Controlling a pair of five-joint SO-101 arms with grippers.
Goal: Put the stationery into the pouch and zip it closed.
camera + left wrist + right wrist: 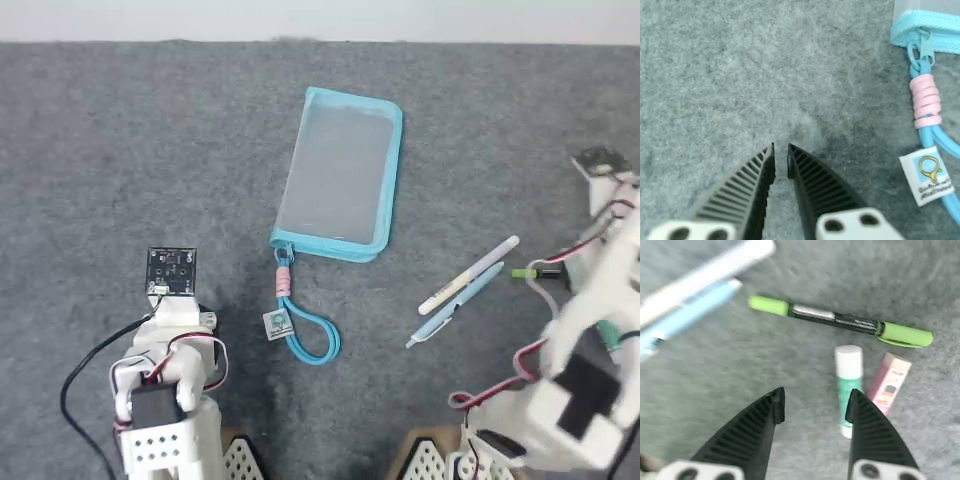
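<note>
Well, my left gripper (780,150) hangs over the grey mat (715,75) with its jaws all but closed, a sliver between the tips and nothing in them. The pouch (925,25) lies ahead and to its right, with the strap (926,100) trailing back towards me. My right gripper (817,392) stands partly open and empty: a glue stick (847,385) is just beside one finger with a pink eraser (888,382) next to it, a green marker (840,320) lies across ahead of the tips, and a blue pen (685,315) and a white pen (705,275) lie farther out.
</note>
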